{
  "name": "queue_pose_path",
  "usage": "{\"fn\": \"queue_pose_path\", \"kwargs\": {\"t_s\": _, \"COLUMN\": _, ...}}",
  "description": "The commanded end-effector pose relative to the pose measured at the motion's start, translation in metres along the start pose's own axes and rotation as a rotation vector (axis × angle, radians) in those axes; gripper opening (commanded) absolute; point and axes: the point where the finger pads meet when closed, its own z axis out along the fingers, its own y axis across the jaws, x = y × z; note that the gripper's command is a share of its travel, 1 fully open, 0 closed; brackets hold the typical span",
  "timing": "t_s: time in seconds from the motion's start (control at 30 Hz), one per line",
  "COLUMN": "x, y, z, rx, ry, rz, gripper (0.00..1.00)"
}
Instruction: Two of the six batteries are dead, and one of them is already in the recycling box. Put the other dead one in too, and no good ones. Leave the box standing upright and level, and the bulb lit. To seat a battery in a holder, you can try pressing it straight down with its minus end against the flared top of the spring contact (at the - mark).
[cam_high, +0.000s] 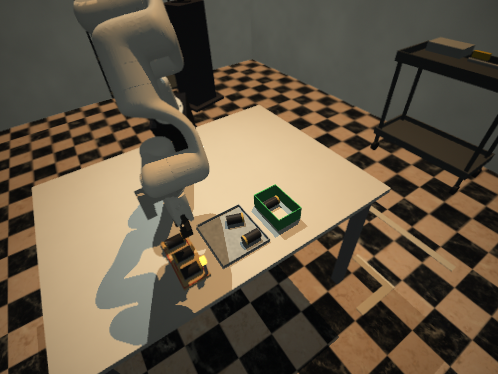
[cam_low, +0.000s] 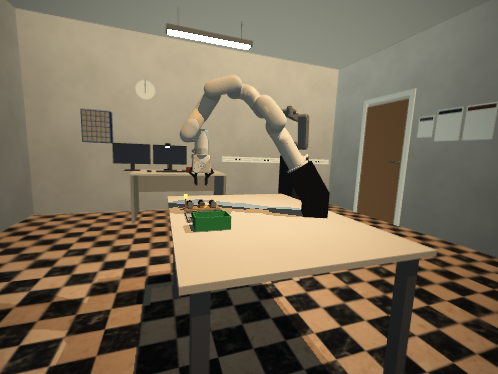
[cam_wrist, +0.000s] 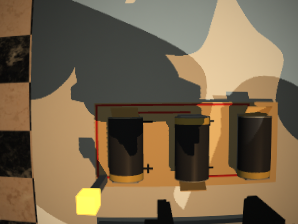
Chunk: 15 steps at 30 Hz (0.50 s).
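Note:
An orange battery holder (cam_high: 186, 260) sits near the table's front edge with three black batteries seated in it, also in the wrist view (cam_wrist: 185, 145). Its yellow bulb (cam_high: 202, 260) is lit; it also shows in the wrist view (cam_wrist: 89, 201). My gripper (cam_high: 185, 227) hangs above the holder's far end, fingers half open and empty; the fingertips show at the bottom of the wrist view (cam_wrist: 210, 212). Two loose batteries (cam_high: 234, 218) (cam_high: 251, 237) lie on a grey tray (cam_high: 232, 234). The green recycling box (cam_high: 277, 207) stands upright with one battery (cam_high: 271, 202) inside.
The arm's base stands at the table's back edge (cam_low: 310, 192). A dark trolley (cam_high: 440, 110) stands on the floor to the right of the table. Loose wooden strips (cam_high: 395, 260) lie on the floor by the table leg.

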Motion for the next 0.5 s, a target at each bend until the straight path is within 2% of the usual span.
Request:
{"fn": "queue_pose_path", "kwargs": {"t_s": 0.0, "x": -0.023, "y": -0.008, "z": -0.001, "rx": 0.002, "ry": 0.006, "rz": 0.001, "gripper": 0.51}}
{"fn": "queue_pose_path", "kwargs": {"t_s": 0.07, "x": -0.038, "y": -0.012, "z": -0.001, "rx": 0.002, "ry": 0.006, "rz": 0.001, "gripper": 0.51}}
{"fn": "queue_pose_path", "kwargs": {"t_s": 0.13, "x": -0.038, "y": -0.012, "z": -0.001, "rx": 0.002, "ry": 0.006, "rz": 0.001, "gripper": 0.51}}
{"fn": "queue_pose_path", "kwargs": {"t_s": 0.47, "x": -0.134, "y": -0.038, "z": 0.0, "rx": 0.002, "ry": 0.006, "rz": 0.001, "gripper": 0.51}}
